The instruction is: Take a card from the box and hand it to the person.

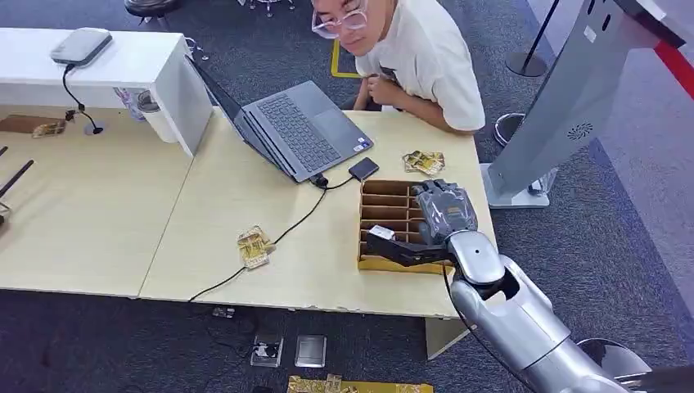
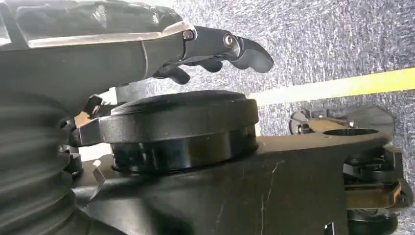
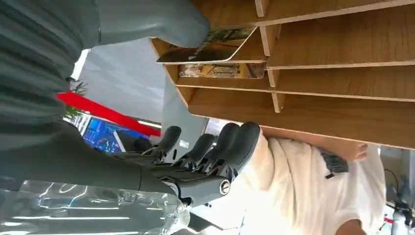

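Observation:
The wooden card box [image 1: 385,214] with slotted compartments sits near the table's right front edge. My right hand [image 1: 442,211] hovers over its right side, thumb stretched across the front rows. In the right wrist view the thumb [image 3: 161,22] touches a tilted card [image 3: 210,46] that sticks out of a slot, above another card [image 3: 220,71] lying in the box [image 3: 342,83]. The fingers [image 3: 225,144] stand spread well away from the card, with nothing pinched. My left hand [image 2: 215,44] hangs over the carpet, fingers loosely extended and holding nothing. The person [image 1: 417,57] sits behind the table.
An open laptop [image 1: 299,131] and a small black adapter [image 1: 363,169] with its cable lie behind the box. Loose cards lie at the right back [image 1: 424,161] and the front middle [image 1: 254,246] of the table [image 1: 205,246]. A grey kiosk stand [image 1: 565,98] rises on the right.

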### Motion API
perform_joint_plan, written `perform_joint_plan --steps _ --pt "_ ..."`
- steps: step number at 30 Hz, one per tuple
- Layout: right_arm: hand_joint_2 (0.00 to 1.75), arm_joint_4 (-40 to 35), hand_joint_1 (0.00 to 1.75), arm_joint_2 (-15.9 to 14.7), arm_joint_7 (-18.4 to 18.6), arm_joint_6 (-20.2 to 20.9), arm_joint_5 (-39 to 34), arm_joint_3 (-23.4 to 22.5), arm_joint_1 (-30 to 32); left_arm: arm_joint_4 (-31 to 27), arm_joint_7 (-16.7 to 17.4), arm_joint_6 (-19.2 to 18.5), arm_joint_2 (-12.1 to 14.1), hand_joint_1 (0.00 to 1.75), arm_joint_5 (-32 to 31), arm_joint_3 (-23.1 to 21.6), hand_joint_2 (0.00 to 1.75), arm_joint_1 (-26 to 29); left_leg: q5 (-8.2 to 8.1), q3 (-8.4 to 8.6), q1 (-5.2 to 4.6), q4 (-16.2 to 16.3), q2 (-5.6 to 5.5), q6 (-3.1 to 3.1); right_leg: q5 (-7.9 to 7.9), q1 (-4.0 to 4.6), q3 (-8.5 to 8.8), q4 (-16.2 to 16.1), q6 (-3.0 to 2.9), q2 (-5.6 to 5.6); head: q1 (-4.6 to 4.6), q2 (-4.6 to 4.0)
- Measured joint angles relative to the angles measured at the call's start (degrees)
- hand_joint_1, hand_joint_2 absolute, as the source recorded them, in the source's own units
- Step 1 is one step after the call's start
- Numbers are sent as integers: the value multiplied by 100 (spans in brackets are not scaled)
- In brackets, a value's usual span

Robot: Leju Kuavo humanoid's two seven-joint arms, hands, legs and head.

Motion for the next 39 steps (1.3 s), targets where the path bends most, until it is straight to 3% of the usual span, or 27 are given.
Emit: perform_joint_plan --steps 39 --pt "175 386 68 44 -63 -92 -11 96 -82 0 -35 -151 11 0 -92 -168 175 -40 0 -1 0 0 0 0 0 0 -1 0 0 0 0 0"
